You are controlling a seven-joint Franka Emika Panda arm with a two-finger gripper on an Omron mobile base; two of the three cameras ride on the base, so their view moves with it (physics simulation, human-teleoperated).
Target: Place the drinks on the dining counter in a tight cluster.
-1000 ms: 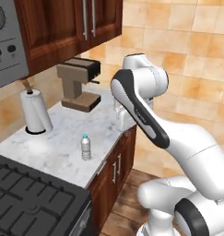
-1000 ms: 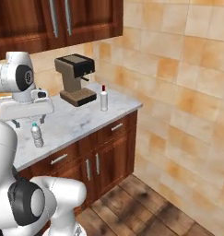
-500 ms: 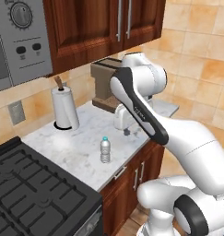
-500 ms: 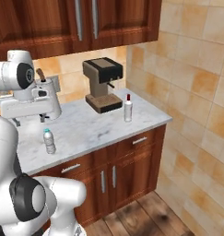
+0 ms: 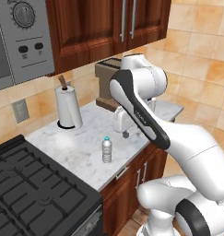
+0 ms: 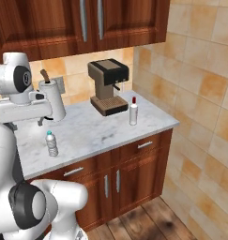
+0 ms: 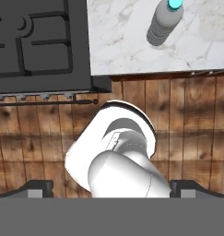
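In the left base view, the small clear blue-capped water bottle (image 5: pixel 106 150) stood upright near the front edge of the white-grey marble tabletop (image 5: pixel 81 143), between the black gas stove (image 5: pixel 35 193) and the white arm; the tool (image 5: pixel 122 129) hung just above the marble behind and to the right of it, near but apart, gripping nothing. A white paper-towel roll (image 5: pixel 68 107) stood further back by the wall, and the brown coffee machine (image 5: pixel 106 85) was partly hidden behind the arm. In the right base view, the same water bottle (image 6: pixel 51 143) stood just below and in front of the tool (image 6: pixel 39 121), whose jaws stood at their widest and empty. The slim white red-capped bottle (image 6: pixel 133 112) stood upright well apart to the right, just beside the coffee machine (image 6: pixel 108 86), with the paper-towel roll (image 6: pixel 54 99) behind the hand. In the hand view, the water bottle (image 7: pixel 164 24) showed from above at the upper edge, on the marble beyond the stove (image 7: pixel 39 44) and the wooden floor (image 7: pixel 196 133), well off the line between the dark fingertips (image 7: pixel 36 188). By my judgement the step in hand was reaching for the water bottle; doing it well would mean centring the wide jaws over it, coming down level around its ribbed body and closing gently so that it stayed upright.
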